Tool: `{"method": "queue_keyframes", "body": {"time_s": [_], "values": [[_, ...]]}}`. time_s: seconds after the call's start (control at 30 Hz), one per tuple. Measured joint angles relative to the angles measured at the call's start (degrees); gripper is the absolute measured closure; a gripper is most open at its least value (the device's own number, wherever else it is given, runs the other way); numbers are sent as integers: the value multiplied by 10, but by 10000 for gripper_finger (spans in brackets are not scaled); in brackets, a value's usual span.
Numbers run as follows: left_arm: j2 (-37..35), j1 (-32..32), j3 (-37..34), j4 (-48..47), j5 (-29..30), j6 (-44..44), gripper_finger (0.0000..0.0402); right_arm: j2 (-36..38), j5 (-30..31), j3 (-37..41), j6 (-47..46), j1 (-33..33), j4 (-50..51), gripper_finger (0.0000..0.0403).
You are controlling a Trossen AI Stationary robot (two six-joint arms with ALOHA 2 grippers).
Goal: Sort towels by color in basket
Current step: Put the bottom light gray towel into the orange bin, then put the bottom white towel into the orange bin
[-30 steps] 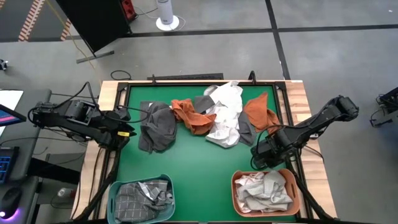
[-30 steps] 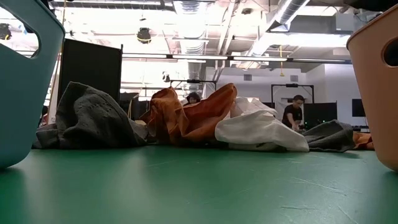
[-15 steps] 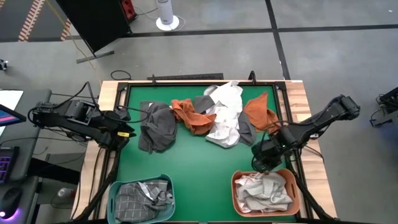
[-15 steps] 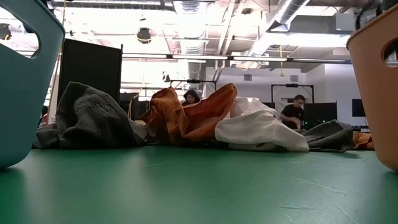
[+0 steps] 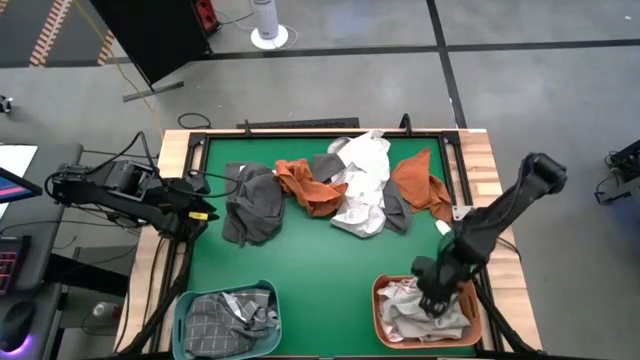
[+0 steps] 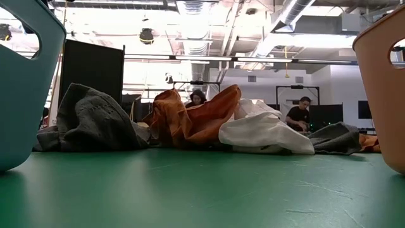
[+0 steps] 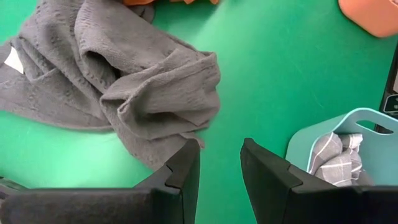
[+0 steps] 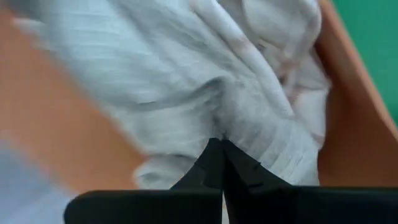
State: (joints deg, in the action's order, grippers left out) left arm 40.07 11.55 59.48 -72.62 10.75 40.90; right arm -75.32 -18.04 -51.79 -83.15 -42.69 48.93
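R claw in orange basket
Clenched tip-to-tip over pale towels, grasping nothing; L claw parted at table's L edge.

Loose towels lay across the desk's far half; two baskets, left and right, stood at its near edge, each holding towels

We see crumpled dark grey, rust orange and white towels strewn across the frame's middle, with more heaped in both lower baskets.
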Motion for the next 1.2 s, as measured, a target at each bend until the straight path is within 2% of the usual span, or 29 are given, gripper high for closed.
{"method": "queue_keyframes", "body": {"time_s": [0.2, 0.4, 0.57, 0.83, 1.0, 1.1, 1.2], "values": [[0, 0, 0, 0, 12, -1, 291, -94, 0, 0, -61, -37, -12, 366], [0, 0, 0, 0, 12, -1, 291, -113, -12, -9, -71, -44, -44, 329], [0, 0, 0, 1, 12, -1, 291, -82, -6, -11, -69, -32, -42, 274], [0, 0, 0, 1, 13, -8, 291, -8, -7, -12, -113, -5, -13, 150], [0, 0, 0, 1, 13, -10, 291, 44, -7, -12, -128, 15, 40, 109], [0, 0, 0, 1, 13, -10, 291, 76, 33, -12, -128, 32, 67, 102], [0, 0, 0, 1, 13, -7, 291, 100, 120, -12, -118, 58, 85, 101]]}}
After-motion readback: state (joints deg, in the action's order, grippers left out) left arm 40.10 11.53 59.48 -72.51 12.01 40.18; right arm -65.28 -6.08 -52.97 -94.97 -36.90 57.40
